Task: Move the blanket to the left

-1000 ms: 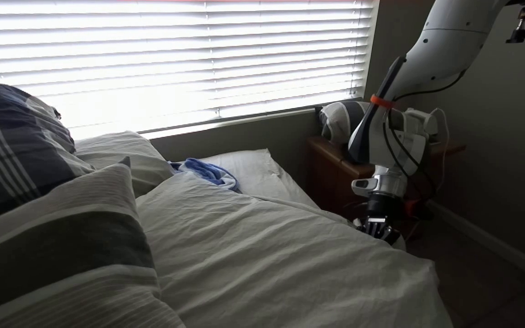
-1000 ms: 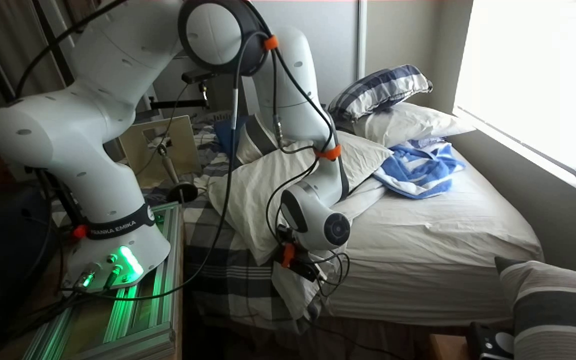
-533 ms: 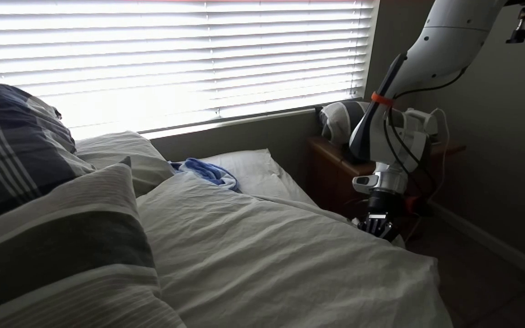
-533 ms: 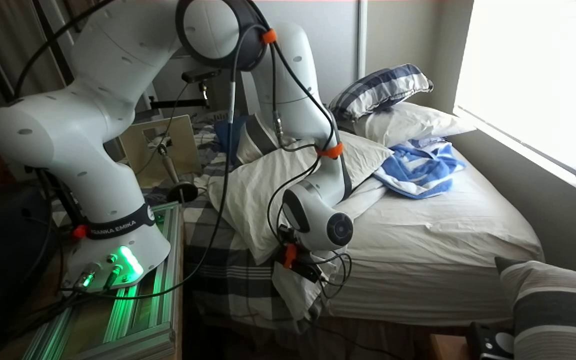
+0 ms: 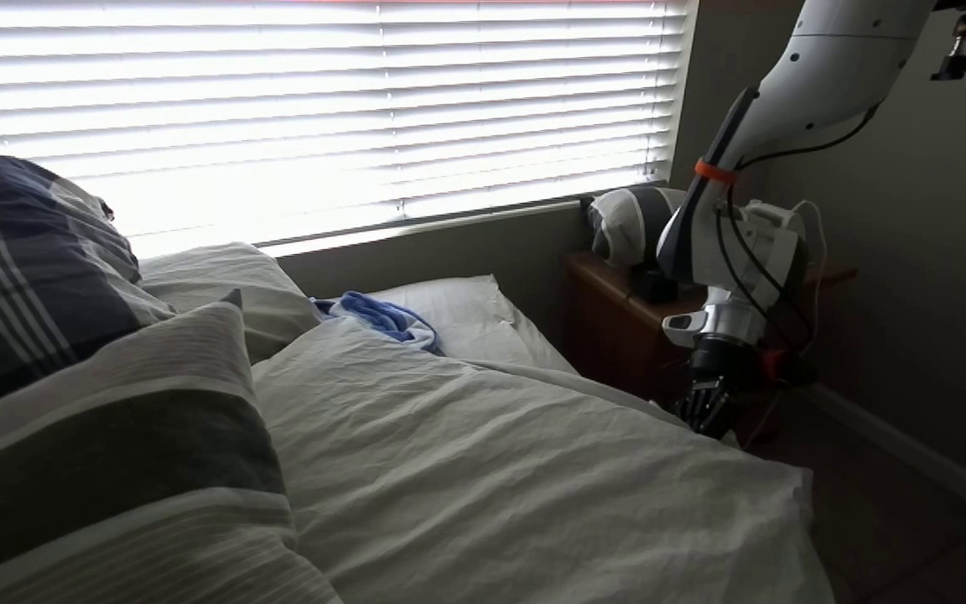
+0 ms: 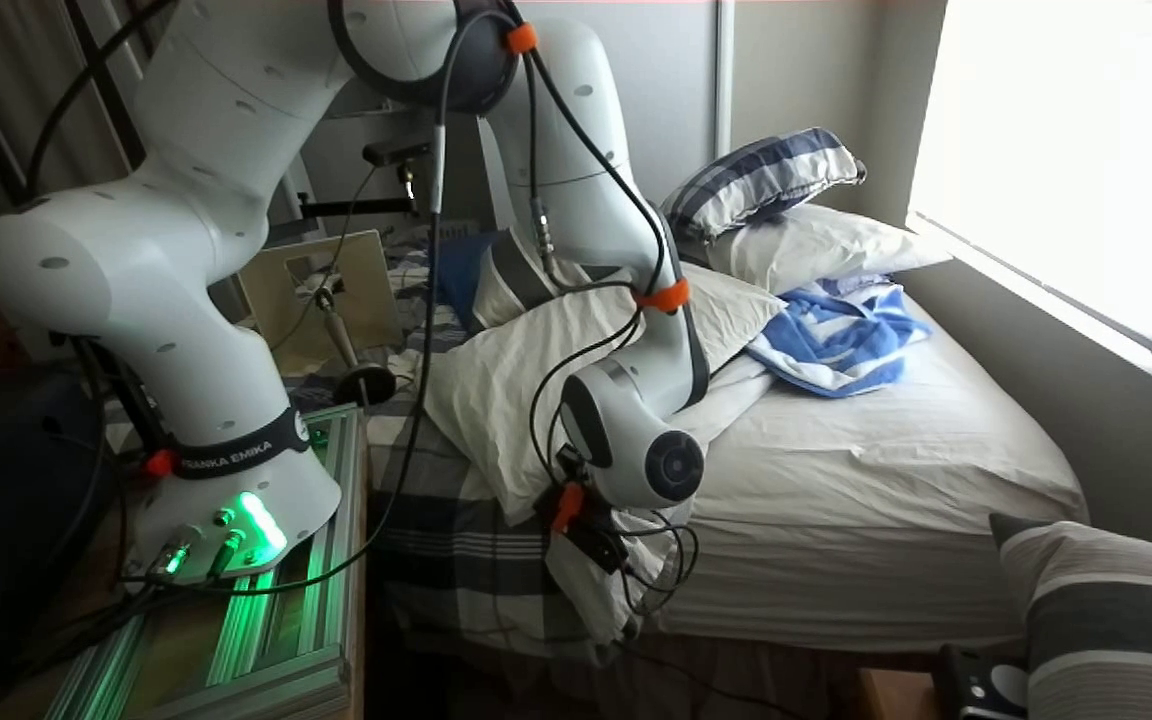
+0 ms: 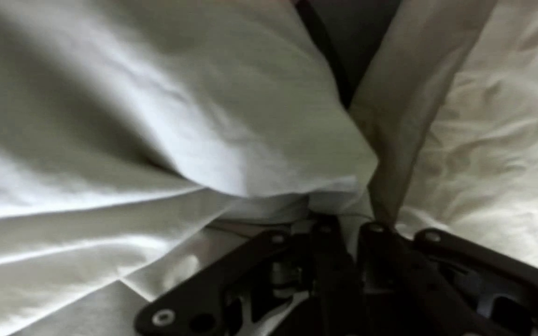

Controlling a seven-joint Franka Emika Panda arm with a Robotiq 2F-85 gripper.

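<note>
- Has the blanket [image 5: 491,470] spread wide, pale and rumpled, over the lower middle and lower right of the frame in an exterior view.
- Holds the fingers [image 7: 329,254] nearly together at the lower middle of the wrist view, with a bit of the blanket pinched in the narrow gap between.
- Fills the left and upper middle of the wrist view with big folds of the blanket; at the right, shows wrinkled cloth [image 7: 493,182], cannot tell whether part of the blanket.
- Reaches with the robot arm [image 5: 835,84] from the upper right of an exterior view down to the far edge of the blanket, right of centre.
- Has the blanket also near the middle of an exterior view, partly hidden by the arm, with a corner hanging down the side of the bed [image 6: 866,590].
- Shows a checked cover [image 6: 476,570] beside and below that corner.
- Has a plaid pillow [image 5: 22,260] at the left of an exterior view, a striped pillow [image 5: 114,470] at the lower left, in front of the blanket.
- Shows a blue-and-white towel [image 6: 841,335] crumpled on the bed at the right of an exterior view, just beside the blanket.
- Has a wooden table [image 5: 605,327] at the right of an exterior view, with a grey-and-white bundle [image 5: 625,222] on top.
</note>
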